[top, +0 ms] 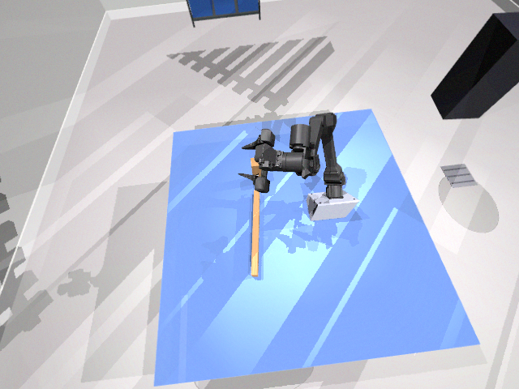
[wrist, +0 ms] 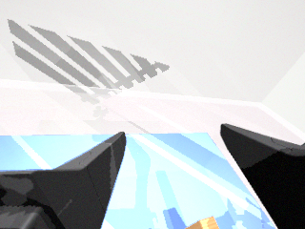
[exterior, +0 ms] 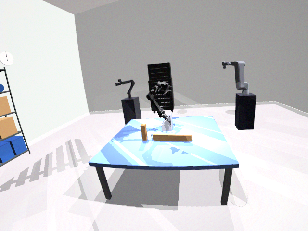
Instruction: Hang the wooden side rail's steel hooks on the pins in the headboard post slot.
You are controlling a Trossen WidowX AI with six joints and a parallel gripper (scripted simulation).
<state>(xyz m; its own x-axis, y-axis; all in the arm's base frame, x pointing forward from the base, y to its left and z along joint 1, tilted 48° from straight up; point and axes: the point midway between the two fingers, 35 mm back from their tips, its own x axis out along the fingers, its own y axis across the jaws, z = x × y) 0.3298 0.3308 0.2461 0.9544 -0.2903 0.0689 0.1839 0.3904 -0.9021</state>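
The wooden side rail (top: 255,234) (exterior: 171,138) lies along the table, its near-post end partly covered by my gripper in the top view. The headboard post (top: 254,165) (exterior: 144,132) stands upright, with a small gap to the rail in the exterior view. The post's top (wrist: 208,223) shows at the bottom of the wrist view. My gripper (top: 241,160) (exterior: 169,90) (wrist: 172,132) is open and empty, high above the table and pointing outward. The hooks, slot and pins cannot be made out.
The blue table (top: 335,318) (exterior: 198,156) carries my arm's pale base (top: 335,209) (exterior: 167,125). Behind the table in the exterior view are a black rack (exterior: 160,71) and two other arms on dark pedestals (exterior: 245,111) (exterior: 131,109), off the table.
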